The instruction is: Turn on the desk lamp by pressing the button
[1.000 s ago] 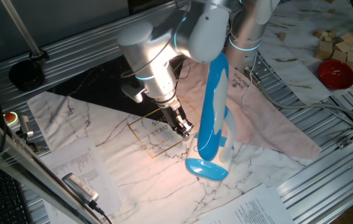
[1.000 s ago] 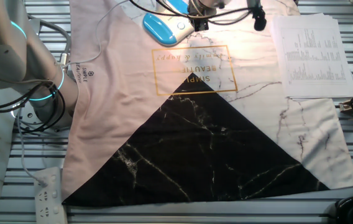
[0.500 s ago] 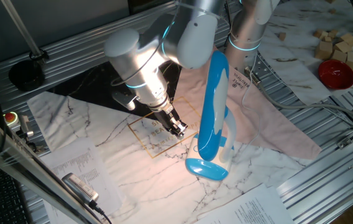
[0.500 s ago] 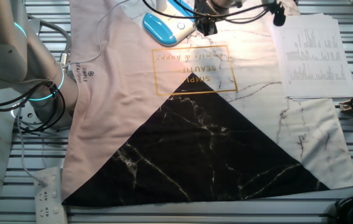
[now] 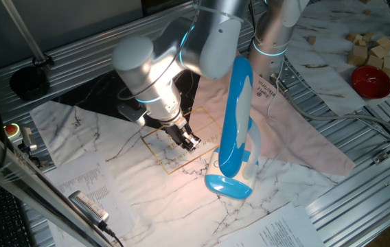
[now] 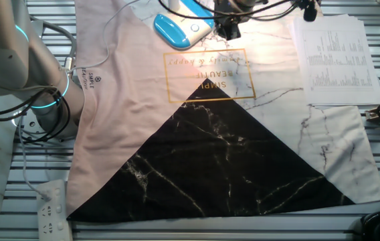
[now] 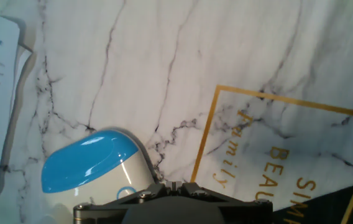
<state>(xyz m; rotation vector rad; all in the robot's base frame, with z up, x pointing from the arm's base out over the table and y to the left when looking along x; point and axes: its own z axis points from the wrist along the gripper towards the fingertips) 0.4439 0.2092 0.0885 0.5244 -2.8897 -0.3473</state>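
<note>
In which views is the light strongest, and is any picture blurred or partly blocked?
One fixed view: a bright warm patch on the cloth beside the lamp; picture sharp. The other fixed view: the cloth is washed out by glare near the lamp base at the top edge. Hand view: slightly soft, dim in its lower right corner, with the end effector's dark body blocking the bottom edge.

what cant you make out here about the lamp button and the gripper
- Button: the other fixed view shows it clearly. In the hand view the lamp base is cut off by the gripper body.
- Gripper fingertips: too small and dark in the other fixed view; outside the hand view.
- Lamp head: cut off by the top edge in the other fixed view.
</note>
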